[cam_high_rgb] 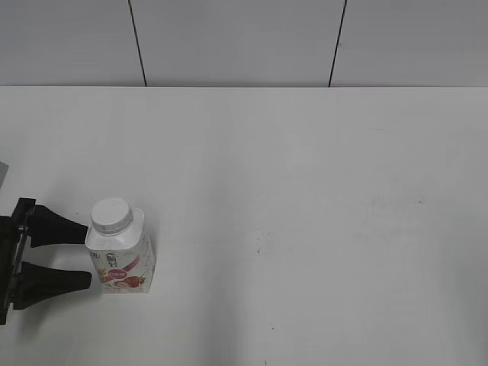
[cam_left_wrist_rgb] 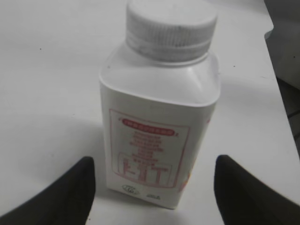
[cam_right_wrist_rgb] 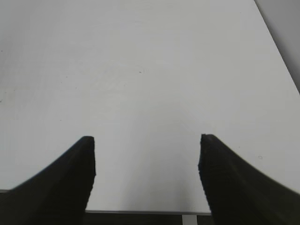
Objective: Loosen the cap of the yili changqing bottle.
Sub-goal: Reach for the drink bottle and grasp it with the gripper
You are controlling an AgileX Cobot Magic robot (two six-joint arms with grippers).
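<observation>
The yili changqing bottle (cam_high_rgb: 120, 259) stands upright at the table's front left, white with a pink-red fruit label. Its white ribbed cap (cam_high_rgb: 111, 214) sits on the neck. My left gripper (cam_high_rgb: 87, 255) is open, its two black fingers just left of the bottle, one on each side of the bottle's near edge, not touching. In the left wrist view the bottle (cam_left_wrist_rgb: 157, 131) and cap (cam_left_wrist_rgb: 169, 28) fill the middle, with my open left gripper (cam_left_wrist_rgb: 154, 176) at the bottle's base. My right gripper (cam_right_wrist_rgb: 146, 150) is open and empty over bare table; it is out of the exterior view.
The white table (cam_high_rgb: 305, 191) stretches to the right and back. A grey panelled wall (cam_high_rgb: 244, 38) stands behind it. The right wrist view shows the table's near edge (cam_right_wrist_rgb: 140, 212) below the fingers.
</observation>
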